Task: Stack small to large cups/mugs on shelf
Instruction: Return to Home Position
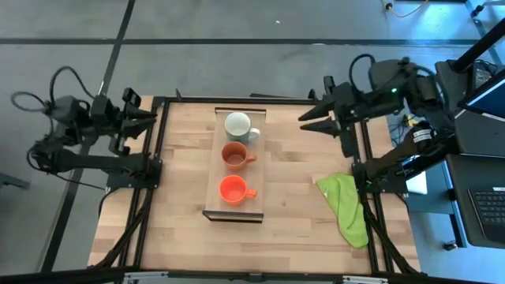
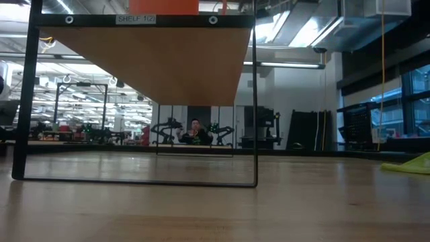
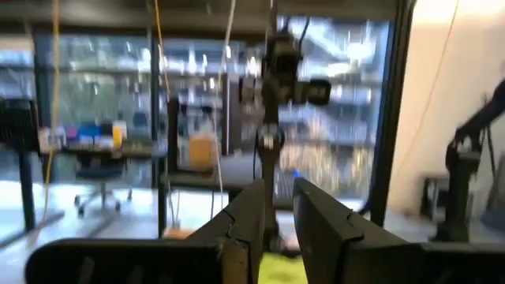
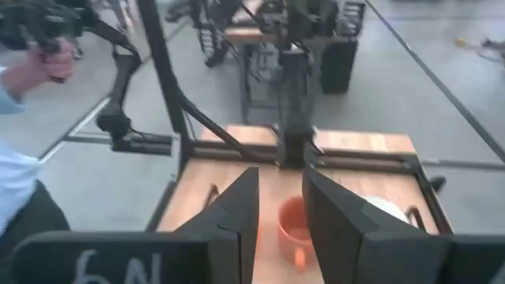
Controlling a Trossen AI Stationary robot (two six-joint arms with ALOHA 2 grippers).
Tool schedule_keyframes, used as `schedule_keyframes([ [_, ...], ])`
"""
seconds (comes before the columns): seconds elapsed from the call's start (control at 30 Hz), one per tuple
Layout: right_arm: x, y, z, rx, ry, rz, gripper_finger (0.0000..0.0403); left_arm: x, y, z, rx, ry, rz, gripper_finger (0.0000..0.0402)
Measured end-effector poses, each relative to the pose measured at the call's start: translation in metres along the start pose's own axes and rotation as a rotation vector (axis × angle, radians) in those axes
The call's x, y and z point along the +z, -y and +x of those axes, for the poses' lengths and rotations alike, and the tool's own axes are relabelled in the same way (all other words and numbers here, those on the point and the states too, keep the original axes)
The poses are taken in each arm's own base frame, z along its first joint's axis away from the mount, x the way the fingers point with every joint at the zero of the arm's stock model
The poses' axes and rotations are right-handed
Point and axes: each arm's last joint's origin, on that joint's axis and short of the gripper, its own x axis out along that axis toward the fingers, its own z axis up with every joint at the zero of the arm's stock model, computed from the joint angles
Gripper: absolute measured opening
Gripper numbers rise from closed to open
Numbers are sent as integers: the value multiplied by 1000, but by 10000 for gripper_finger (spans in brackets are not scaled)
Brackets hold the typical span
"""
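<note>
Three mugs stand in a row on the light-wood shelf (image 1: 214,170) in the middle of the table. The pale grey-white mug (image 1: 237,125) is farthest, the brownish-orange mug (image 1: 234,155) is in the middle, and the bright orange-red mug (image 1: 233,189) is nearest. Each stands upright on its base, handle toward the table's right. My left gripper (image 1: 151,120) hovers open over the table's far left corner. My right gripper (image 1: 302,122) hovers open right of the white mug. The right wrist view shows the brownish mug (image 4: 290,229) and white mug (image 4: 387,210) beyond its fingers.
A green cloth (image 1: 346,207) lies crumpled near the table's right edge and also shows in the low view (image 2: 410,165). The shelf (image 2: 154,64) stands raised on a thin black frame. A person's hand (image 4: 35,67) shows beyond the table in the right wrist view.
</note>
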Motion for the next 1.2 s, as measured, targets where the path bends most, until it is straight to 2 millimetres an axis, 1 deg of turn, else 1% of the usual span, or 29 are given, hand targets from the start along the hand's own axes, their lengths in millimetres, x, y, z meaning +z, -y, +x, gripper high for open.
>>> schedule_keyframes([
  [0.13,-13,7,2,-25,-1,6,100,-37,-2,-14,-13,147,-30,63],
  [0.23,-29,14,-9,-37,53,19,100,-64,-3,-29,-27,232,-73,63],
  [0.33,-51,19,-23,-40,137,34,100,-82,-4,-41,-54,305,-86,63],
  [0.4,-69,21,-32,-46,200,57,100,-90,-4,-48,-57,334,-83,63],
  [0.43,-79,21,-37,-56,231,70,100,-93,-4,-49,-55,337,-80,63],
  [0.53,-105,20,-51,-82,346,64,100,-97,-5,-45,-42,304,-54,63],
  [0.6,-122,17,-58,-77,417,43,100,-96,-5,-43,-28,310,-27,63],
  [0.67,-139,15,-61,-68,444,44,100,-106,-7,-41,20,256,-9,63],
  [0.77,-166,15,-60,-87,473,63,100,-112,-9,-39,81,240,12,63],
  [0.87,-192,15,-54,-86,520,66,100,-123,-12,-35,148,174,26,63],
  [0.97,-217,16,-45,-78,571,78,100,-132,-14,-31,198,150,3,63],
  [1.07,-244,19,-35,-79,601,99,100,-141,-15,-27,205,130,-13,63],
  [1.2,-276,19,-26,-57,659,131,100,-151,-17,-23,213,106,-59,63],
])
